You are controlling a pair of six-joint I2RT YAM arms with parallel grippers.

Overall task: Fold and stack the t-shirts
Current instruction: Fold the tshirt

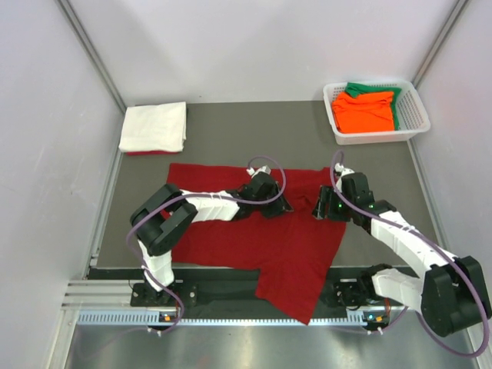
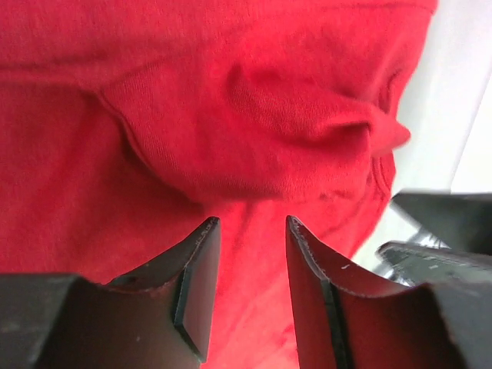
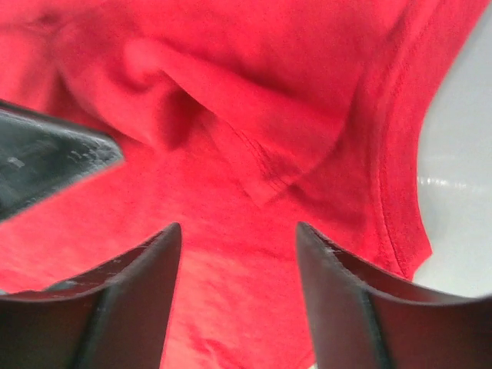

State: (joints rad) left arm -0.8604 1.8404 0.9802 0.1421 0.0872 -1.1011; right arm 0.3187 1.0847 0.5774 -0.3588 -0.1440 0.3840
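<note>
A dark red t-shirt lies spread across the middle of the table, its lower part hanging over the near edge. My left gripper and right gripper face each other low over its upper right part, a short gap apart. In the left wrist view the left gripper stands open above a rumpled fold of the dark red t-shirt, nothing between its fingers. My right gripper is open too, over a turned-in hemmed flap of the dark red t-shirt.
A folded white t-shirt lies at the back left on a red one whose edge peeks out. At the back right a white lattice basket holds an orange t-shirt and a green t-shirt. Walls enclose the table.
</note>
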